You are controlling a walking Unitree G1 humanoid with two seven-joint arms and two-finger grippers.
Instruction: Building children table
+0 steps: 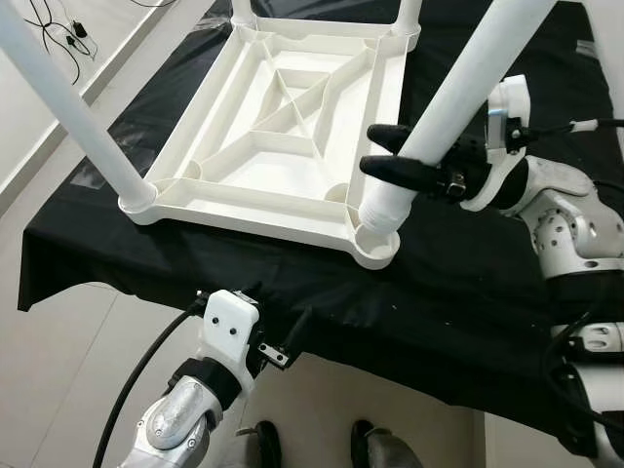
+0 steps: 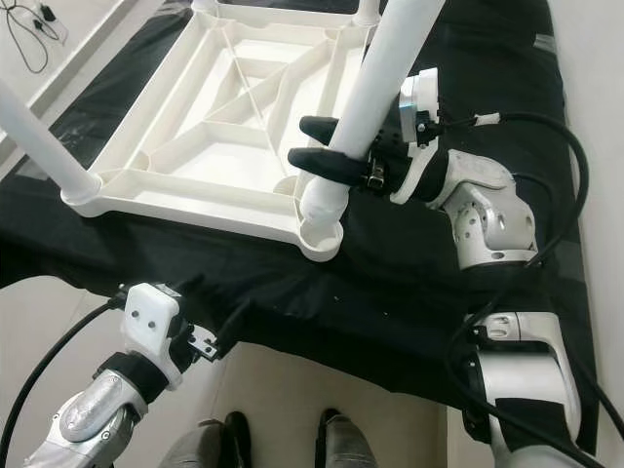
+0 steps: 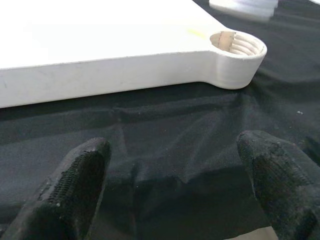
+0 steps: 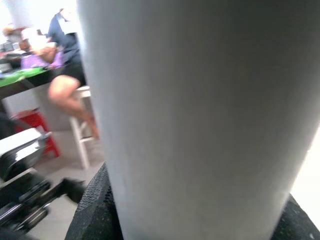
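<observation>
Left eye view: the white plastic tabletop (image 1: 283, 127) lies upside down on the black cloth (image 1: 458, 322), its ribbed underside up. The right gripper (image 1: 390, 156) is clamped on the near right leg (image 1: 458, 97), a smooth, stiff, probably light tube held just above its corner socket (image 1: 375, 239). Low on the tube seems the best hold. The left gripper (image 3: 175, 175), fingers apart, hovers near the table's near edge.
</observation>
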